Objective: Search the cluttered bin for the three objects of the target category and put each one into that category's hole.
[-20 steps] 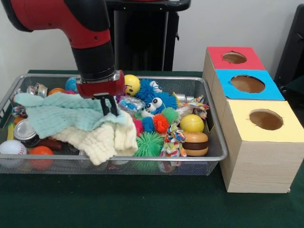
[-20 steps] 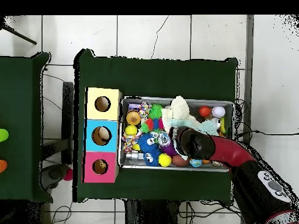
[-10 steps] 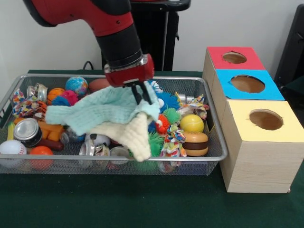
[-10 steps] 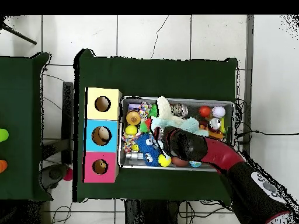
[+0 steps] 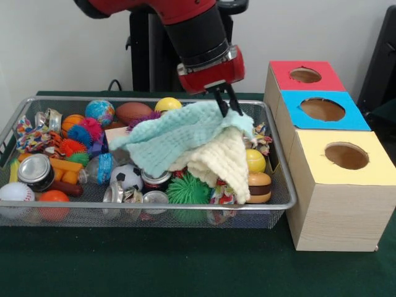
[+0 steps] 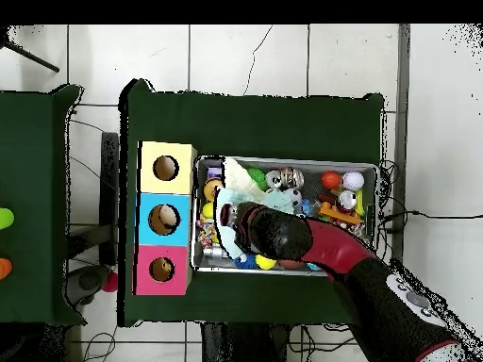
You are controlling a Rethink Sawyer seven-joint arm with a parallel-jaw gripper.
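Gripper (image 5: 227, 106) pinched on mint cloth (image 5: 179, 135) and cream cloth (image 5: 223, 159) draping below it over the bin (image 5: 281, 179), boxes (image 5: 337, 167) beside.

No text, label, brand, number or sign can be read on anything in either view.

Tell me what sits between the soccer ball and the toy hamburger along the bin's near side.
In the front view, a green spiky ball lies between the soccer ball and toy hamburger, with the cream cloth hanging over it.
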